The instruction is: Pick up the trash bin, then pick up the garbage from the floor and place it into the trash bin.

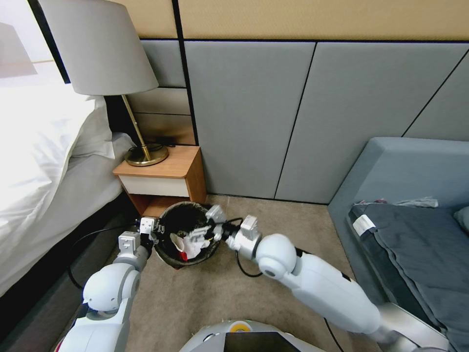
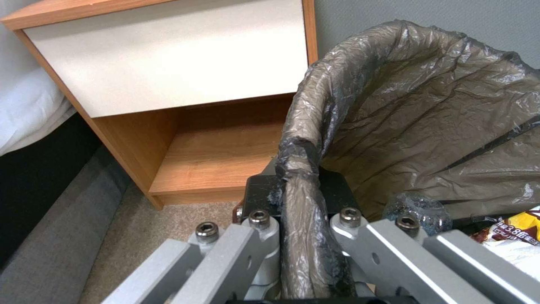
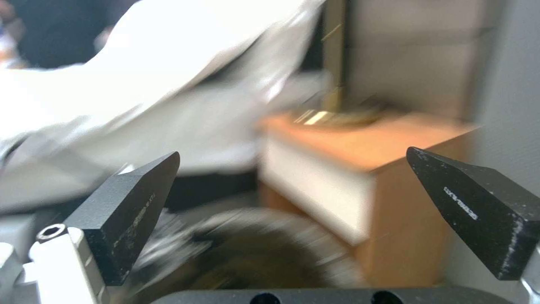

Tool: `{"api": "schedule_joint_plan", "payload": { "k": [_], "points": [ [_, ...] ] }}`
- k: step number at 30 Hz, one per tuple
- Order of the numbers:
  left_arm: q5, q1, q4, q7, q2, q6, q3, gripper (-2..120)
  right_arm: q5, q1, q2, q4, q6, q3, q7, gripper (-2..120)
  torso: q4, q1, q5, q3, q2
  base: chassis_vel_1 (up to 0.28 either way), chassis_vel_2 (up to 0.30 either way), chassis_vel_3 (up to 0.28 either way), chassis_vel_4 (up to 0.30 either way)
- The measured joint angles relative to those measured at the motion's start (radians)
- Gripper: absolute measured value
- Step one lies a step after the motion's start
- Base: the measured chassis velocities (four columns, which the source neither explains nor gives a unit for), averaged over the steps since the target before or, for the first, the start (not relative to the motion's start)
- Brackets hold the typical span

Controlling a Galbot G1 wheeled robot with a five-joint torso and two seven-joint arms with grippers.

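Note:
The trash bin (image 1: 183, 217), round with a dark bag liner, is in front of the nightstand, tilted toward me. My left gripper (image 1: 154, 233) is shut on its rim; in the left wrist view the left gripper (image 2: 298, 185) pinches the lined rim of the trash bin (image 2: 427, 126). Garbage (image 1: 188, 247) lies inside: white and red pieces, and a yellow printed packet (image 2: 514, 230). My right gripper (image 1: 207, 225) hangs over the bin's mouth, open with nothing between its fingers. The right wrist view shows the right gripper (image 3: 292, 153) spread wide above the blurred bin (image 3: 264, 249).
A wooden nightstand (image 1: 166, 178) with a brass lamp (image 1: 141, 146) stands just behind the bin. The bed (image 1: 39, 161) is at the left, a grey couch (image 1: 405, 225) at the right, a padded wall behind. Beige carpet (image 1: 205, 298) lies in front of me.

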Motion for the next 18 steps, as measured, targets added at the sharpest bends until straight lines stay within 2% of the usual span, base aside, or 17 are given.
{"api": "schedule_joint_plan", "payload": {
  "k": [5, 7, 8, 11, 12, 15, 16, 18],
  "points": [
    [0.005, 0.001, 0.0, 0.0, -0.007, -0.001, -0.002, 4, -0.002, -0.056, -0.019, 0.015, 0.061, 0.056, 0.033, 100, -0.0002, 0.0, 0.0001, 0.0, 0.0, 0.0, 0.0, 0.0, 0.0],
    [0.012, 0.011, -0.005, 0.001, -0.015, -0.002, -0.007, 4, -0.03, -0.117, -0.028, 0.019, 0.106, 0.12, 0.068, 100, -0.0001, 0.0, 0.0, 0.0, 0.0, 0.0, 0.0, 0.0, 0.0],
    [0.012, 0.011, -0.005, 0.001, -0.015, -0.002, -0.007, 4, -0.03, -0.117, -0.028, 0.019, 0.106, 0.12, 0.068, 100, -0.0001, 0.0, 0.0, 0.0, 0.0, 0.0, 0.0, 0.0, 0.0],
    [0.015, 0.024, -0.017, 0.001, -0.021, -0.002, -0.02, 4, -0.09, -0.202, -0.028, 0.012, 0.139, 0.223, 0.089, 100, 0.0003, 0.0, 0.0002, 0.0, 0.0, 0.0, 0.0, 0.0, 0.0],
    [0.015, 0.024, -0.017, 0.001, -0.021, -0.002, -0.02, 4, -0.09, -0.202, -0.028, 0.012, 0.139, 0.223, 0.089, 100, 0.0003, 0.0, 0.0002, 0.0, 0.0, 0.0, 0.0, 0.0, 0.0],
    [0.015, 0.025, -0.017, 0.0, -0.02, -0.002, -0.022, 4, -0.18, -0.335, -0.027, -0.003, 0.182, 0.372, 0.092, 100, 0.0, 0.0, 0.0001, 0.0, 0.0, 0.0, 0.0, 0.0, 0.0],
    [0.015, 0.025, -0.017, 0.0, -0.02, -0.002, -0.022, 4, -0.18, -0.335, -0.027, -0.003, 0.182, 0.372, 0.092, 100, 0.0, 0.0, 0.0001, 0.0, 0.0, 0.0, 0.0, 0.0, 0.0],
    [0.014, 0.028, -0.015, 0.0, -0.022, -0.002, -0.022, 4, -0.249, -0.437, -0.011, -0.017, 0.212, 0.468, 0.089, 100, -0.0001, 0.0, 0.0002, 0.0, 0.0, 0.0, 0.0, 0.0, 0.0]
  ]
}}
